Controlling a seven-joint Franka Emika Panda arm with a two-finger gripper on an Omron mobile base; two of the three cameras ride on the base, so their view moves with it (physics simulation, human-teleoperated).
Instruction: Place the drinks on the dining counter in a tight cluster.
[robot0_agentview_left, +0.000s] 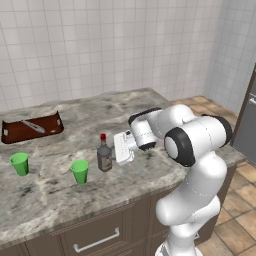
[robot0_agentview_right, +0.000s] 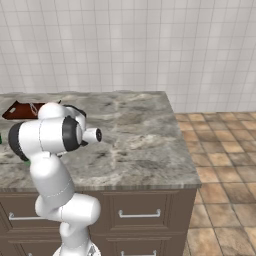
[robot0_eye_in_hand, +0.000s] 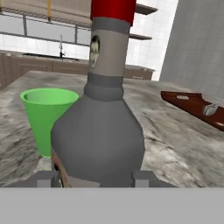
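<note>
A: Item one, please.

B: Small grey-brown glass bottle with a red cap (robot0_agentview_left: 104, 156), upright on the grey-beige marbled stone counter (robot0_agentview_left: 125, 107), near its front edge. I read the two-finger gripper (robot0_agentview_left: 111, 156) as closed on it: in the hand view the two dark fingertips (robot0_eye_in_hand: 48, 178) sit against either side of the bottle's wide base.

A: Neighbours?

B: One green plastic cup (robot0_agentview_left: 79, 171) stands just left of the bottle, apart from it. A second green cup (robot0_agentview_left: 19, 163) stands further left, well apart.

A: Anything at the back?

B: A dark red-brown tray (robot0_agentview_left: 31, 130), far left on the counter, with a silvery utensil (robot0_agentview_left: 33, 125) lying in it. I cannot tell what kind.

A: Below?

B: Dark brown drawers with silver handles (robot0_agentview_left: 96, 241).
</note>
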